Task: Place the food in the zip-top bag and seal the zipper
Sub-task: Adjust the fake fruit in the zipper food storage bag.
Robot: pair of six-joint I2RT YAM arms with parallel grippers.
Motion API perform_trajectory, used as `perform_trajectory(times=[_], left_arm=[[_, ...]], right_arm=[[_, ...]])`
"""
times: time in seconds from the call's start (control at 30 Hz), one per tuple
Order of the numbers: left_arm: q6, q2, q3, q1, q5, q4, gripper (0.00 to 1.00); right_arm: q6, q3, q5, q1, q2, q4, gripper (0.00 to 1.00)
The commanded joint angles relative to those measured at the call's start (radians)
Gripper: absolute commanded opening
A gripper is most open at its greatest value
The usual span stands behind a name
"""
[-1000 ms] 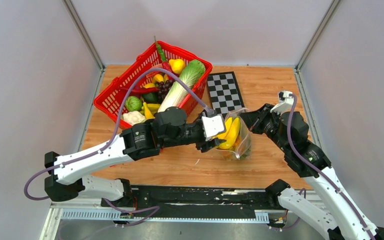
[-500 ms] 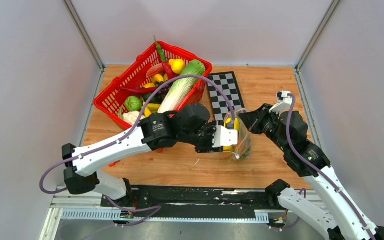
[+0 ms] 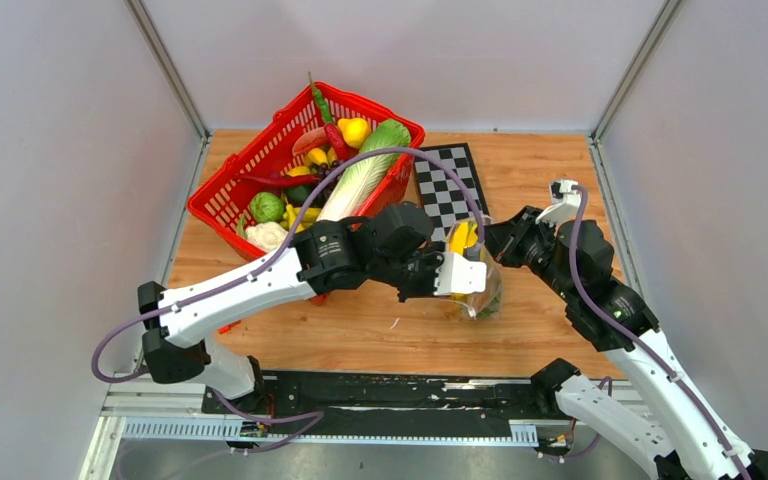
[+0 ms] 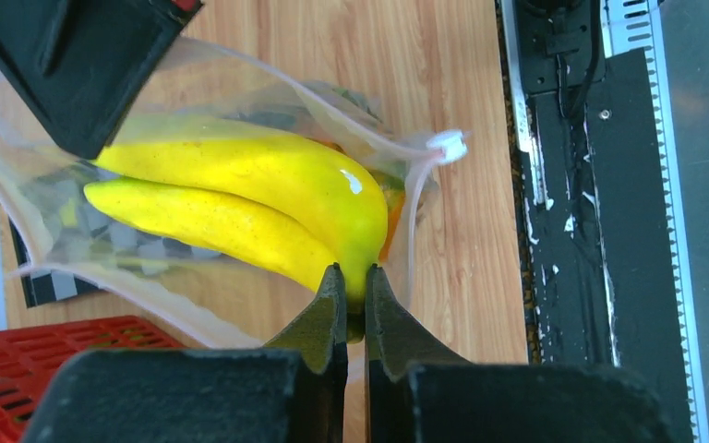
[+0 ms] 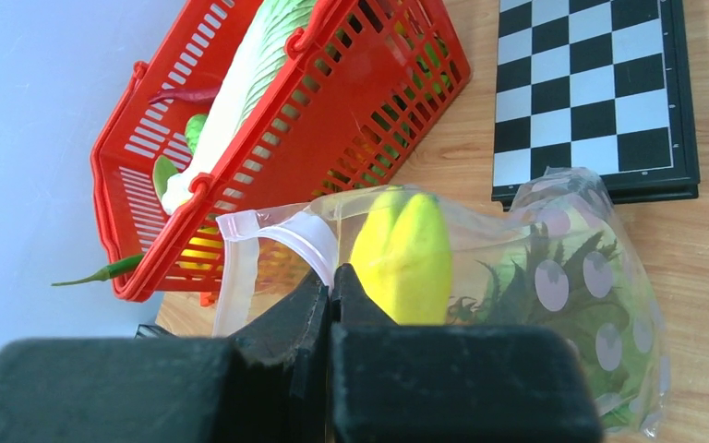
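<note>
The zip-top bag (image 3: pixel 488 296) stands on the table with its mouth open. Yellow bananas (image 4: pixel 240 194) lie partly inside it, over leafy green food (image 5: pixel 526 286) and an orange piece (image 4: pixel 393 208). My left gripper (image 4: pixel 352 272) is shut on the bananas' stem end; from above, the left gripper (image 3: pixel 465 272) sits at the bag's left side. My right gripper (image 5: pixel 331 272) is shut on the bag's mouth edge, pinching the pale zipper (image 5: pixel 286 231) strip, and holds the mouth up next to the bananas (image 5: pixel 404 254). In the top view the right gripper (image 3: pixel 490 243) is at the bag's upper rim.
A red mesh basket (image 3: pixel 222 222) with several toy vegetables stands at the back left, close behind the left arm. A checkerboard (image 3: pixel 447 180) lies just behind the bag. Grey walls close in both sides of the table.
The left arm has lowered its gripper at the bag. Its gripper, open earlier, has closed on the bananas' stem end. The right gripper has kept its hold on the bag's mouth.
</note>
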Motion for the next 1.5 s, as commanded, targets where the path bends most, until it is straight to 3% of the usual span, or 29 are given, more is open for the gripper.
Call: perform_trajectory(times=[0.0, 0.2, 0.57, 0.83, 1.07, 1.2, 1.47], left_arm=[[-0.026, 0.081, 0.1, 0.008, 0.038, 0.034, 0.03], [-0.072, 0.18, 0.179, 0.049, 0.07, 0.011, 0.02], [-0.341, 0.11, -0.016, 0.183, 0.217, 0.426, 0.0], [-0.523, 0.082, -0.138, 0.212, 0.045, 0.606, 0.0], [-0.539, 0.02, -0.172, 0.212, -0.254, 0.625, 0.15], [-0.507, 0.02, -0.123, 0.197, -0.326, 0.558, 0.36], [-0.433, 0.062, -0.013, 0.135, -0.421, 0.426, 0.68]], right_arm=[[-0.024, 0.025, -0.093, -0.003, -0.007, 0.105, 0.0], [-0.069, 0.018, -0.176, -0.002, -0.014, 0.138, 0.0], [-0.057, -0.022, -0.171, -0.003, -0.058, 0.144, 0.0], [-0.023, -0.036, -0.156, -0.003, -0.076, 0.155, 0.0], [0.009, -0.024, -0.106, -0.003, -0.073, 0.127, 0.0], [0.012, -0.014, -0.054, -0.003, -0.055, 0.101, 0.0], [0.032, 0.018, -0.002, -0.002, -0.008, 0.104, 0.0]])
